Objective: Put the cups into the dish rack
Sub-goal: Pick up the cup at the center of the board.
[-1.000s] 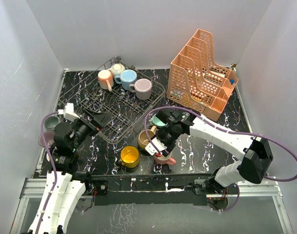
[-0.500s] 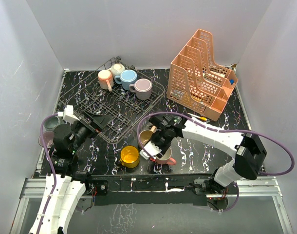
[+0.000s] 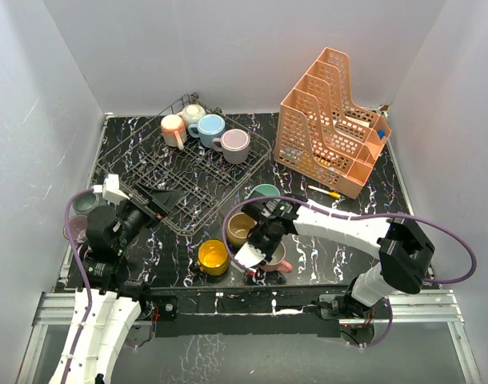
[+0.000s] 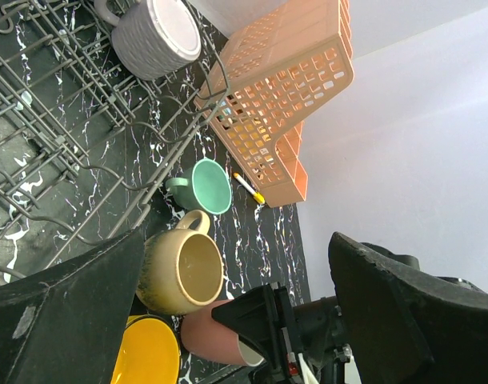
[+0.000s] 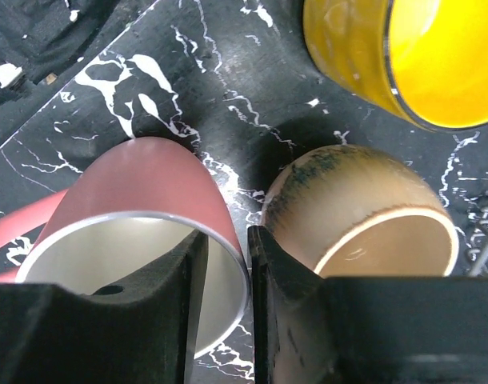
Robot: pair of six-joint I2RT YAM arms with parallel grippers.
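Observation:
A pink cup (image 3: 274, 258) (image 5: 148, 184) (image 4: 204, 332) stands upright near the front of the table. My right gripper (image 3: 256, 253) (image 5: 228, 240) straddles its rim, one finger inside and one outside against the tan cup (image 3: 241, 228) (image 5: 348, 200). A yellow cup (image 3: 213, 257) (image 5: 420, 56) and a teal cup (image 3: 265, 192) (image 4: 208, 186) stand nearby. The dish rack (image 3: 188, 172) (image 4: 36, 120) holds several cups at its back, among them a blue cup (image 3: 210, 126) and a lilac cup (image 3: 234, 142). My left gripper (image 3: 166, 196) (image 4: 236, 236) hovers open over the rack's front corner, holding nothing.
The orange file organizer (image 3: 332, 120) (image 4: 284, 88) stands at the back right, with a yellow pen (image 3: 330, 192) in front of it. A grey-green cup (image 3: 86, 200) and another lilac one (image 3: 74, 228) sit by the left edge, beside the left arm.
My right gripper has moved down onto the pink cup, and its jaws are closing around the rim. The left arm has hardly moved.

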